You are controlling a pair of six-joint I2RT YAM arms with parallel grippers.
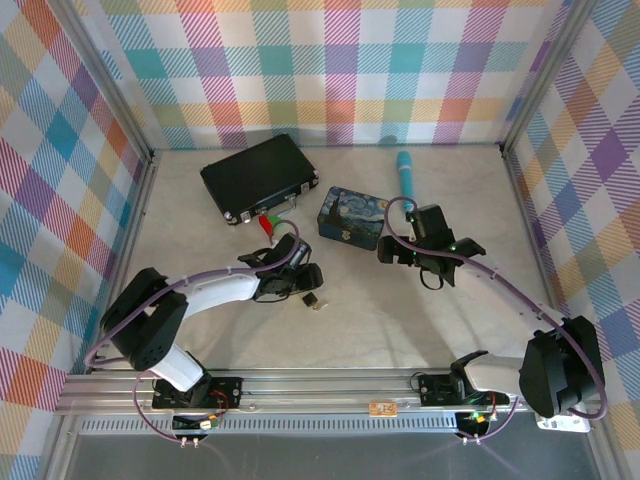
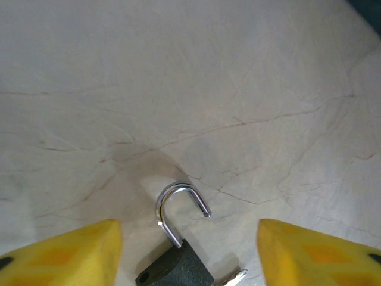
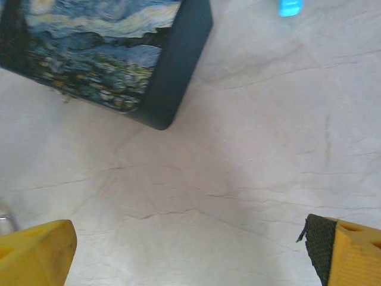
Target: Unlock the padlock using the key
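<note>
The padlock point(image 2: 177, 263) is a small dark-grey block lying flat on the pale table, and its silvery shackle point(image 2: 177, 201) is swung open with one end free. The key point(image 2: 236, 277) pokes out as a silvery sliver at the padlock's right side. My left gripper point(image 2: 189, 231) is open, its yellow fingers point(image 2: 66, 255) standing on either side of the padlock without touching it. From above, the padlock point(image 1: 313, 299) lies just past the left gripper point(image 1: 303, 287). My right gripper point(image 1: 405, 252) is open over bare table, nothing between its fingers point(image 3: 34, 254).
A blue starry-night tin point(image 1: 349, 216) sits behind the grippers, its corner point(image 3: 156, 89) close ahead of the right gripper. A black case point(image 1: 261, 178) lies at the back left, red and green bits point(image 1: 267, 222) beside it. A teal pen point(image 1: 405, 171) lies at the back.
</note>
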